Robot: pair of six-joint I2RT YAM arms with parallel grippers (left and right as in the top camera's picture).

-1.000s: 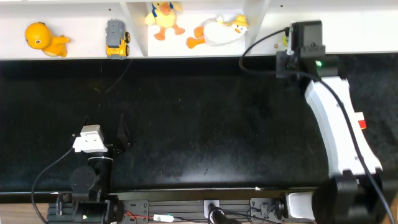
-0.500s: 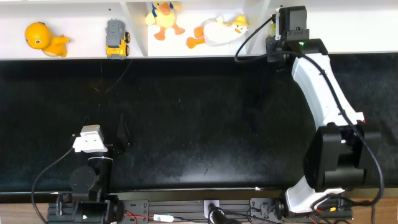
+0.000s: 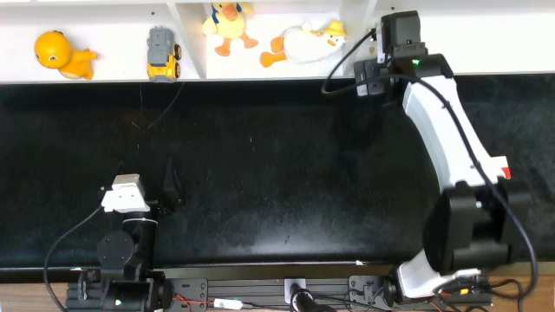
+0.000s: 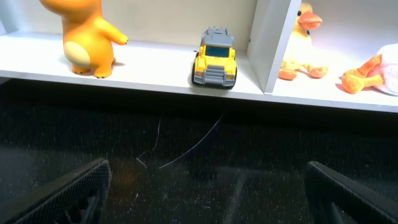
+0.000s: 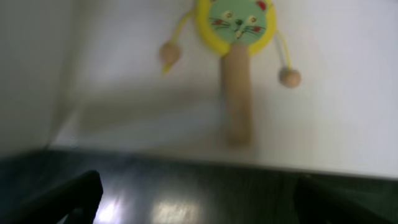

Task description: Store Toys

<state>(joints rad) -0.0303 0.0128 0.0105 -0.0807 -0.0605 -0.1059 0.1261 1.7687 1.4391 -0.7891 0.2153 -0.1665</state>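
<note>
- Right wrist view looks onto the white shelf (image 5: 348, 112); a rattle drum (image 5: 237, 68) lies flat on its floor, with a yellow rim, a green cat face, a wooden handle pointing back toward the camera and a bead on a string at each side; from above, the right arm's wrist (image 3: 397, 39) covers that spot in the right-hand compartment.
- The right gripper (image 5: 199, 183) is spread wide with nothing between its fingers (image 5: 68, 196); the rattle drum lies straight ahead of it, apart from both fingers; the handle's end is near the shelf's front edge, and the fingers have the black tabletop (image 3: 286, 173) under them.
- Top view lays out the whole shelf at once: an orange figure (image 3: 59, 52) and a toy truck (image 3: 163, 54) share the left compartment; a yellow duck plush (image 3: 230, 26) and a white duck plush (image 3: 303, 43) share the middle one.
- Left wrist view gives those toys from the front: the orange figure stands upright; the toy truck sits on its wheels, nose outward, just beside the divider (image 4: 270, 43); the yellow duck plush sits past that divider.
- The left gripper (image 4: 206, 167) is also wide open and holds nothing; it is low over the tabletop, well apart from the shelf and every toy, near its arm's base.
</note>
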